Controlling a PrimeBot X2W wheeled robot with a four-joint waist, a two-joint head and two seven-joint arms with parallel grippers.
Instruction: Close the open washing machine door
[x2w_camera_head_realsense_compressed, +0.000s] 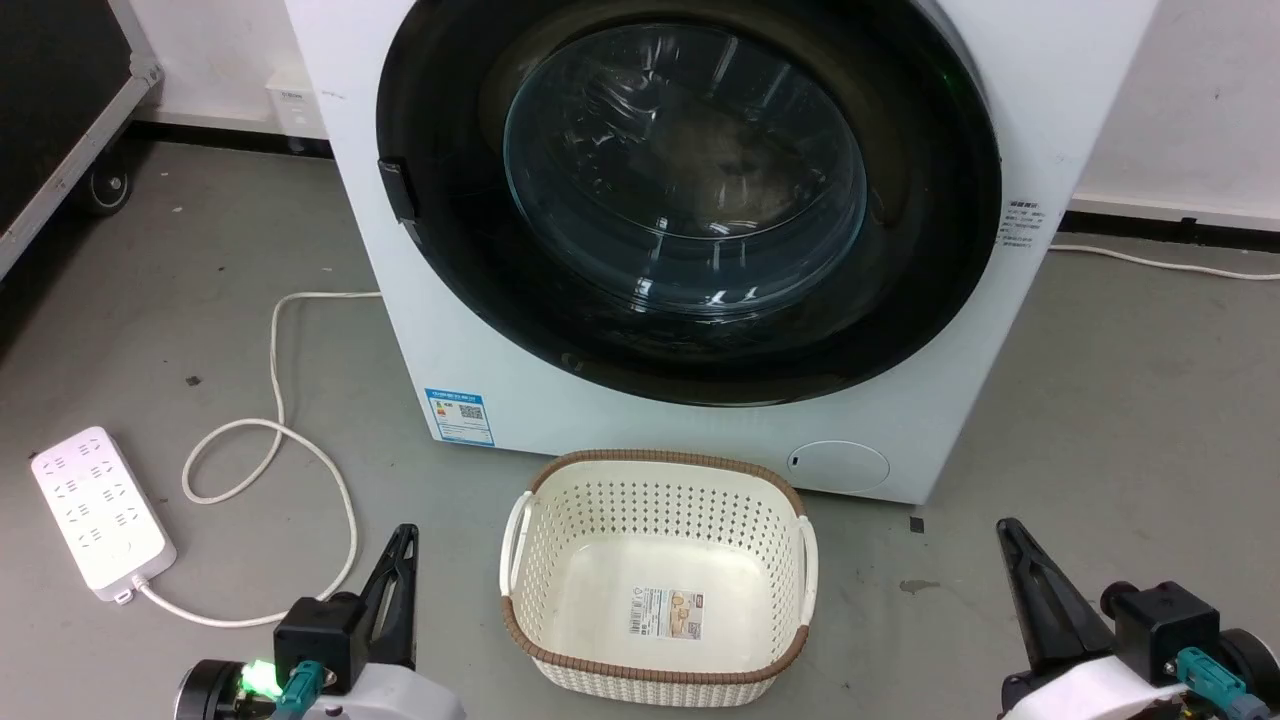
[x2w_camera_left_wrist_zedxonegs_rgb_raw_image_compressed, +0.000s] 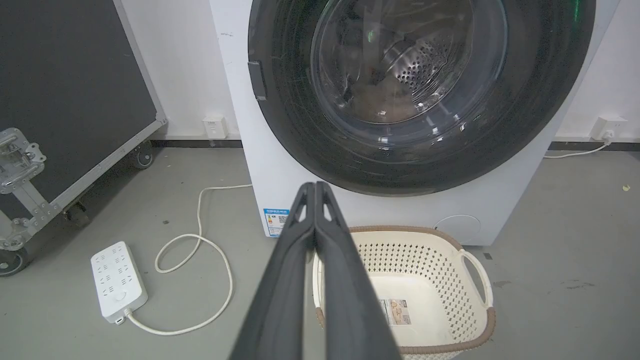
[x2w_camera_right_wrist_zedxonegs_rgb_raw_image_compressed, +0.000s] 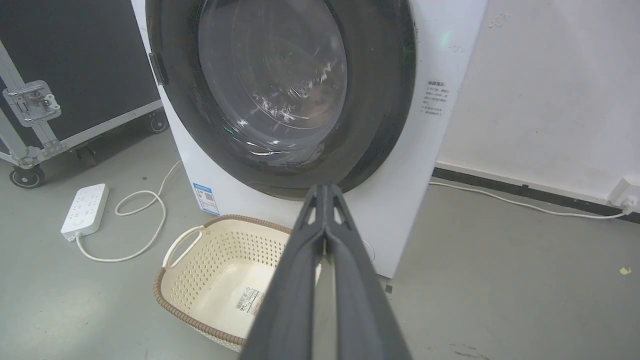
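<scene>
The white washing machine (x2w_camera_head_realsense_compressed: 500, 370) stands ahead of me on the grey floor. Its round black door (x2w_camera_head_realsense_compressed: 930, 260) with the bulging glass window (x2w_camera_head_realsense_compressed: 685, 170) lies flat against the machine's front, latch at the left edge. The same door (x2w_camera_left_wrist_zedxonegs_rgb_raw_image_compressed: 540, 100) fills the top of the left wrist view and the door (x2w_camera_right_wrist_zedxonegs_rgb_raw_image_compressed: 380, 100) shows in the right wrist view. My left gripper (x2w_camera_head_realsense_compressed: 403, 535) is low at the left, fingers pressed together with nothing in them. My right gripper (x2w_camera_head_realsense_compressed: 1006, 530) is low at the right, also shut and empty. Both are well short of the machine.
A cream perforated basket (x2w_camera_head_realsense_compressed: 660, 480) with a brown rim sits on the floor just before the machine, between my grippers. A white power strip (x2w_camera_head_realsense_compressed: 98, 510) and its looping cable (x2w_camera_head_realsense_compressed: 275, 400) lie at the left. A black wheeled case (x2w_camera_left_wrist_zedxonegs_rgb_raw_image_compressed: 65, 100) stands further left.
</scene>
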